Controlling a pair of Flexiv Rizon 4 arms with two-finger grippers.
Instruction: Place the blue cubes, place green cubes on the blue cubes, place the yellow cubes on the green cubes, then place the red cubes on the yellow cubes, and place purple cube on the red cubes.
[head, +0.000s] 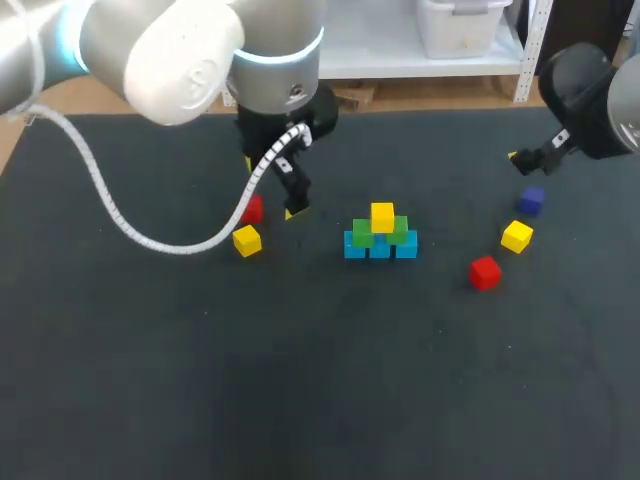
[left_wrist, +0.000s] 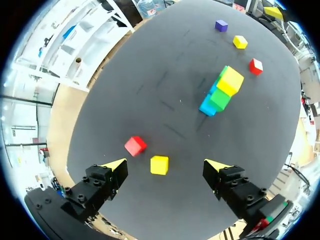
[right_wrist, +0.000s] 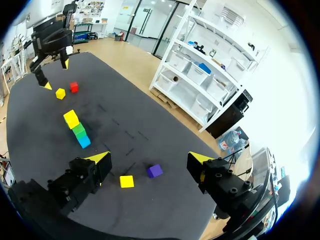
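Centre of the table (head: 300, 380): a partly built pyramid, with three blue cubes (head: 379, 250) in a row, two green cubes (head: 363, 236) resting on them, and one yellow cube (head: 382, 216) on top. Left of the pyramid, the left gripper (head: 272, 190) hangs above the table with its fingers spread wide, gripping nothing. A loose yellow cube (left_wrist: 159, 165) lies ahead of the gap between its tips (touched by neither), with a red cube (left_wrist: 135, 145) just beside it. At the far right, the right gripper (right_wrist: 150, 158) is likewise spread wide and empty. Near it lie a purple cube (head: 531, 200), a second loose yellow cube (head: 517, 236) and, nearer, a second red cube (head: 485, 272), all apart from one another.
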